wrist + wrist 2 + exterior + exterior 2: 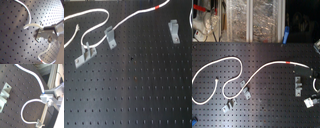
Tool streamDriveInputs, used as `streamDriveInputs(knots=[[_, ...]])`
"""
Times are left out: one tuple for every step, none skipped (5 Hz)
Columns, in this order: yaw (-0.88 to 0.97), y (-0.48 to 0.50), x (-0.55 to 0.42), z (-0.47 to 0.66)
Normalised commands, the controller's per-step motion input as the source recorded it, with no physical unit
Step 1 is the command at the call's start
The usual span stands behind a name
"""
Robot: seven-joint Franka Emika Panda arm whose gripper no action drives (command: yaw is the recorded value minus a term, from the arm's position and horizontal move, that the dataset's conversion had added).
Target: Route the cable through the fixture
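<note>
The white cable (234, 59) snakes across the black pegboard from the second exterior view's left. It loops low, then rises to its red tape band (287, 63), also seen in the first exterior view (158, 7). Past the band it runs into my gripper (311, 73) at the second exterior view's right edge. In the second wrist view the gripper (45, 96) is shut on the cable (35, 75), and a slack loop curls away beyond the fingers. The fixture (297, 83), a narrow upright grey clip (173, 29), stands just beside and below the gripper, with no cable in it.
A bent grey clip (109, 36) stands beside the cable's low loop. A long flat-based bracket (85, 54) lies nearer the first exterior view's left. Cluttered shelves (252, 20) back the board. A small white object (311, 101) sits near the second exterior view's right edge.
</note>
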Motion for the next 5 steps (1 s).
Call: streamDriveInputs(knots=[[0.00,0.002,-0.010,0.00],[0.00,0.008,-0.017,0.00],[-0.13,0.329,-0.346,0.27],[0.00,0.346,-0.409,0.35],[0.00,0.360,-0.351,0.34]])
